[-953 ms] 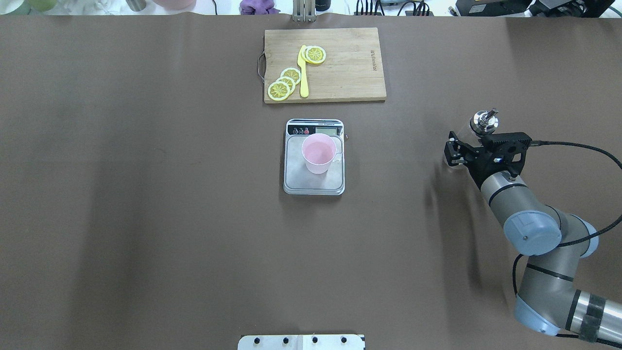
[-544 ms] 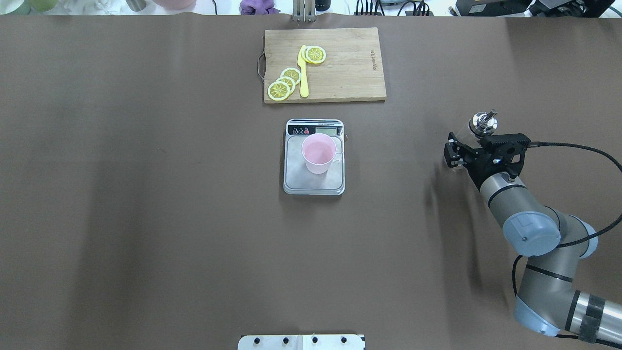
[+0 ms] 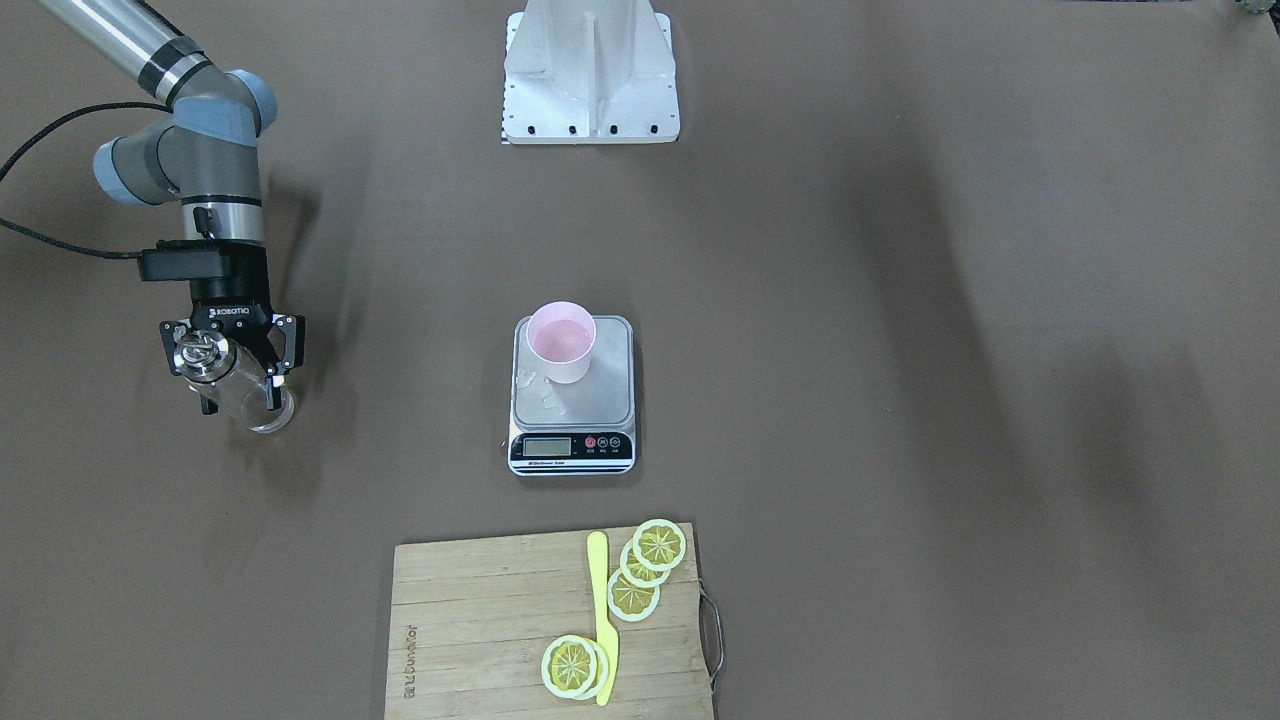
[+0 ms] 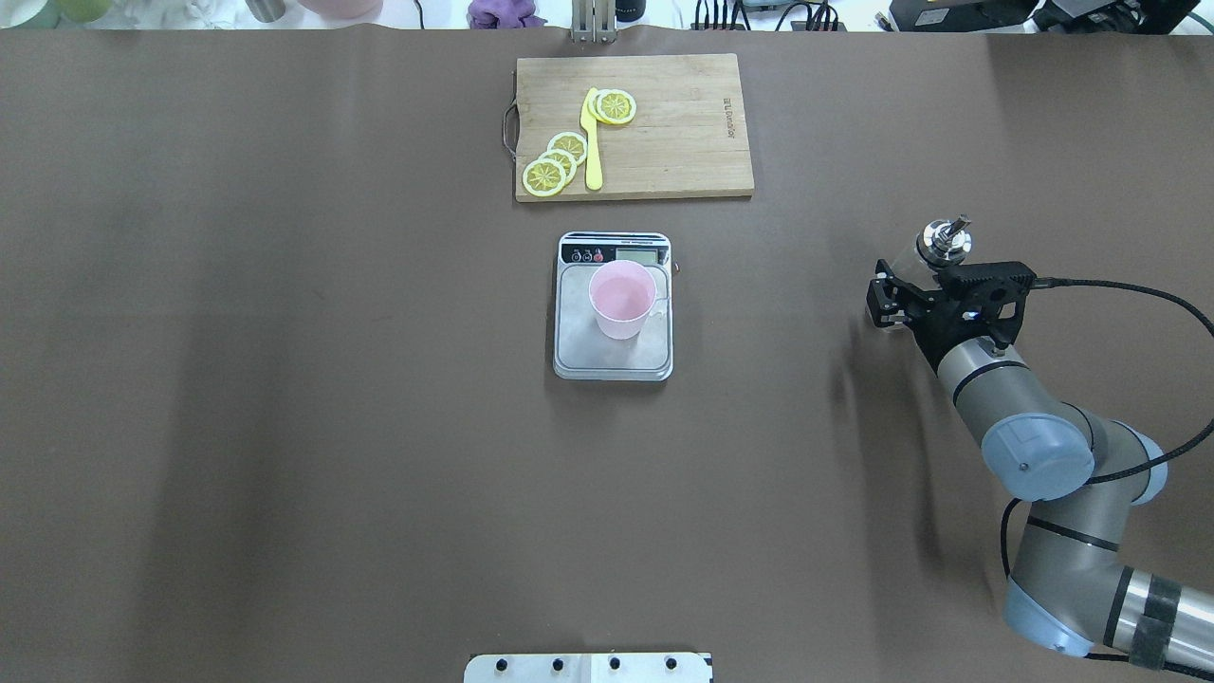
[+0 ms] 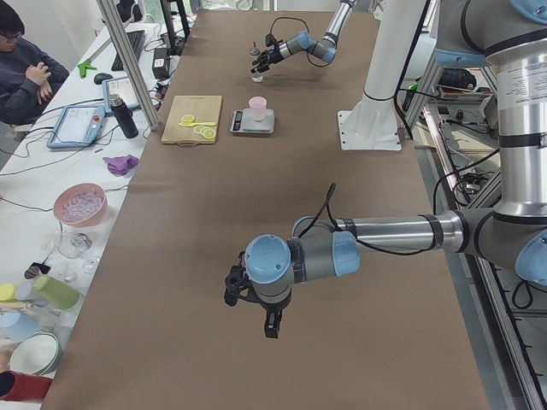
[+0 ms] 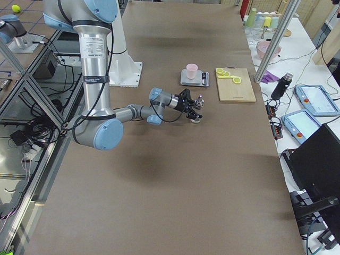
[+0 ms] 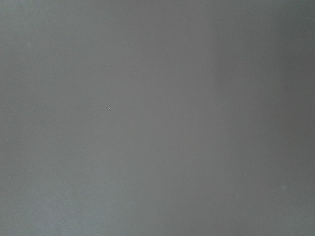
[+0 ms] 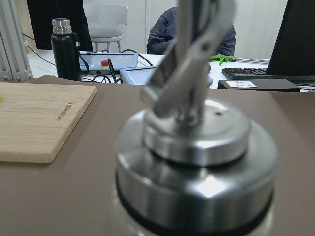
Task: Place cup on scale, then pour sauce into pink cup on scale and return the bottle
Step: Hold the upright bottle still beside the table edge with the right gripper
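Observation:
The pale pink cup (image 4: 621, 299) (image 3: 560, 340) stands upright on the steel scale (image 4: 613, 359) (image 3: 600, 395) at the table's middle. A wet glint shows on the platform beside the cup. At the table's right side my right gripper (image 4: 901, 296) (image 3: 240, 385) is shut on the clear glass bottle (image 3: 250, 400), held upright and low over the table. Its metal pourer cap (image 4: 942, 239) (image 8: 197, 147) fills the right wrist view. I cannot make out the sauce. My left gripper (image 5: 249, 297) shows only in the exterior left view, so I cannot tell its state.
A wooden cutting board (image 4: 683, 142) with lemon slices and a yellow knife (image 4: 593, 142) lies beyond the scale. The white robot base (image 3: 590, 70) sits at the near edge. A seated person (image 5: 26, 73) and desk clutter are past the table's far edge.
The right gripper with the bottle has sunk slightly and shifted a little. The cup and scale have not moved.

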Tool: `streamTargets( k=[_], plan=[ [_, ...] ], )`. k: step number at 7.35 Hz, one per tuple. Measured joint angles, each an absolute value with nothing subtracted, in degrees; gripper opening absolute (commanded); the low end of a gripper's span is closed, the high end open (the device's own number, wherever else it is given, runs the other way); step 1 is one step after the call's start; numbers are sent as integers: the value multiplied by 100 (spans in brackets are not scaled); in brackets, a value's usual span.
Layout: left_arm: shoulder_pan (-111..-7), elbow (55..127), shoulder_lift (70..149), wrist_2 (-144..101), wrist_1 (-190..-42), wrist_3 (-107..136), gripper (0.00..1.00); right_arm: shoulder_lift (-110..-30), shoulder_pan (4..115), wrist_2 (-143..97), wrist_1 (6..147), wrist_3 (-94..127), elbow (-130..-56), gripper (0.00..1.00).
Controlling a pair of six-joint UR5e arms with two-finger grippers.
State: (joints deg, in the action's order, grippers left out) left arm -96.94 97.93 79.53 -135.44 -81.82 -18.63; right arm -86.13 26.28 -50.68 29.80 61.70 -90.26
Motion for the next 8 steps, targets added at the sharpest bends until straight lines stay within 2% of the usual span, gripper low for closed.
streamTargets(
  k=[3, 4, 5, 8],
  plan=[
    [-9694, 9791, 7954, -13544, -8182, -1863, 98, -8606, 2628, -5063, 2978, 6195, -8948, 0],
    [-9693, 9791, 7954, -13544, -8183, -1863, 98, -8604, 2628, -5062, 2978, 6196, -8944, 94],
    [-9690, 9791, 7954, -13544, -8183, -1863, 98, -8603, 2626, -5056, 2981, 6196, -8942, 100],
    [-9690, 9794, 7954, -13552, -8183, -1863, 98, -8603, 2620, -5035, 2979, 6189, -8952, 100]
  ],
)
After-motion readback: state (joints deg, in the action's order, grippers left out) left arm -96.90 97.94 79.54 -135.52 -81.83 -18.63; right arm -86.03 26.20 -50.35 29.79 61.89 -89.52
